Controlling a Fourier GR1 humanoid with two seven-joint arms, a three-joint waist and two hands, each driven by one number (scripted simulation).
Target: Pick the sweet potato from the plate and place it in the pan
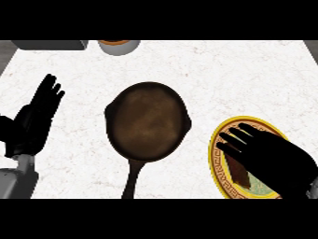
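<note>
Right hand point(271, 156) at 4 o'clock, fingers straight and apart over sweet potato point(239, 172), not yet lifted off plate point(216, 158); pan point(148, 121) central, unfilled; left hand point(34, 116) at 9 o'clock, fingers straight, resting.

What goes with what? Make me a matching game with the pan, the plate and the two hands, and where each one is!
Things:
1. pan
2. plate
3. left hand
4. right hand

Places:
A. over the plate
B. in the middle of the counter
C. at the right, with a yellow rim
D. at the left, open, fingers up

Pairs: 1-B, 2-C, 3-D, 4-A
</note>
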